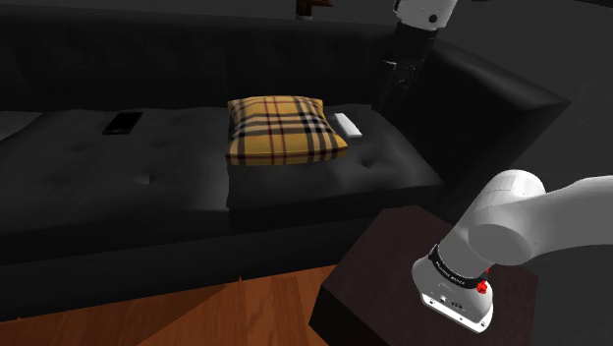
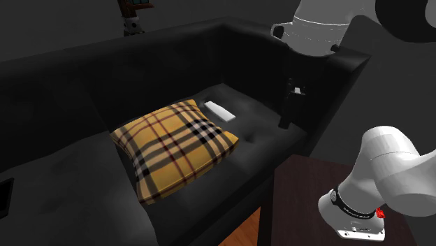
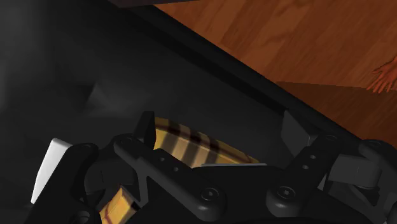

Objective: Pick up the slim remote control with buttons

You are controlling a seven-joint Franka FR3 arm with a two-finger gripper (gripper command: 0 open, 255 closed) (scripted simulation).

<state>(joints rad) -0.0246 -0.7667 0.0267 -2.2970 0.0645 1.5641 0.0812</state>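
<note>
One white remote is found on the sofa seat, just beside the plaid pillow; the jaws, parted and off to one side, should be centred across its narrow width.

All three views are dim, and the black sofa swallows detail. The plaid pillow and white arm catch most light, seemingly from above.

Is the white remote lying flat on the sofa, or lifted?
Lying flat: the remote rests on the sofa beside the plaid pillow, the gripper apart from it.
</note>
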